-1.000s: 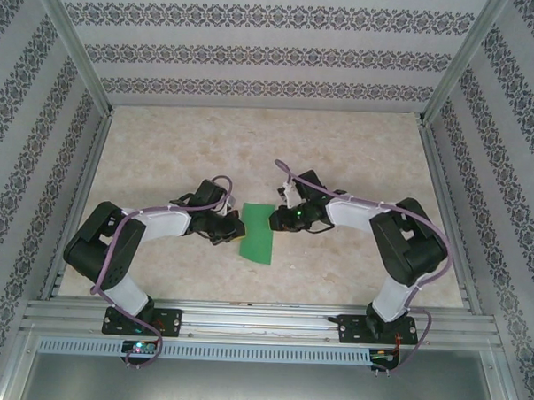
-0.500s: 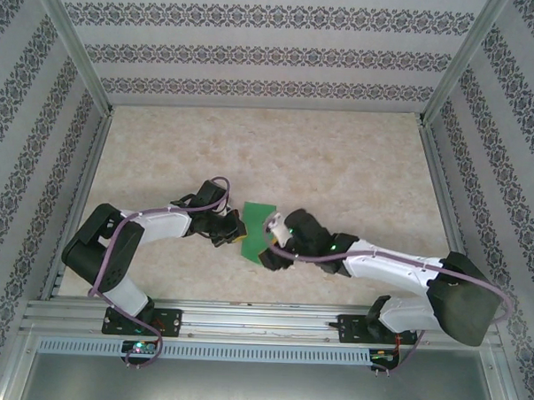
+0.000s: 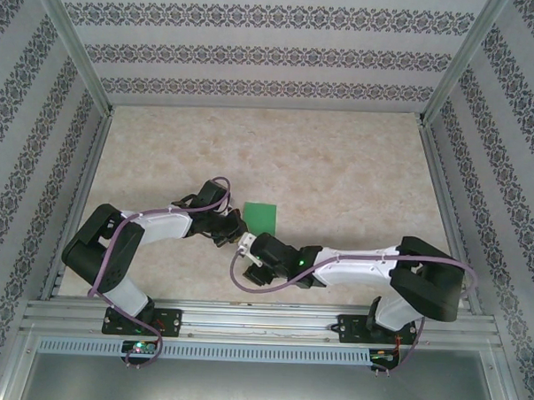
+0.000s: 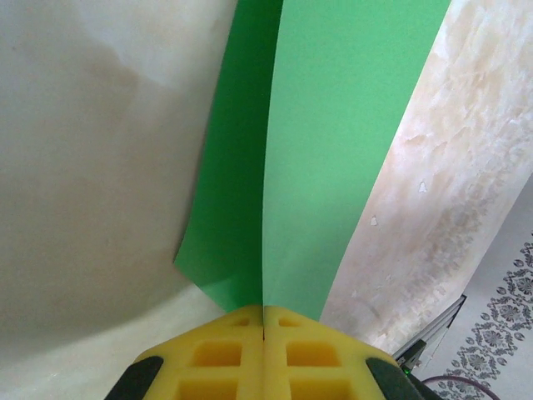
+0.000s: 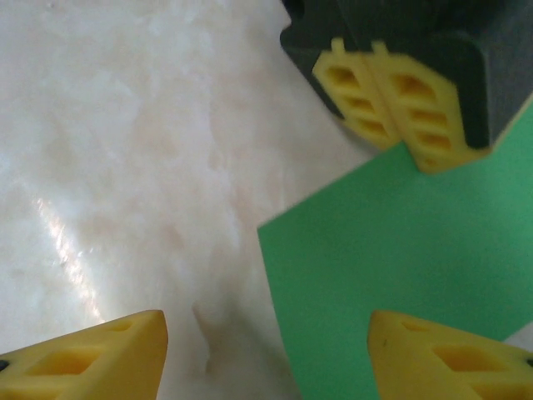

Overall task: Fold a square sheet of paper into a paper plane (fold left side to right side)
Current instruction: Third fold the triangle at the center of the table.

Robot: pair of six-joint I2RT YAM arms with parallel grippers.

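The square sheet of paper (image 3: 261, 219) is bright green and lies folded into a narrow rectangle on the marble table top. A paper plane is out of view. My left gripper (image 3: 233, 227) is at the sheet's left edge. In the left wrist view its yellow fingers (image 4: 316, 354) are pressed together on the green paper (image 4: 333, 125), which runs away as two layers. My right gripper (image 3: 246, 249) reaches in low from the right, over the paper's near end. Its jaws (image 5: 266, 358) stand open, straddling the paper's near left corner (image 5: 416, 250), with the left gripper's fingers (image 5: 391, 100) ahead.
The beige marble table (image 3: 339, 168) is ringed by an aluminium frame (image 3: 262, 322) and patterned walls. The right arm's forearm (image 3: 353, 266) lies low across the near right of the table. The two grippers are very close together at the paper.
The right arm has left the paper's right edge, swung round to its near end and opened its jaws. The left gripper has stayed shut on the paper.
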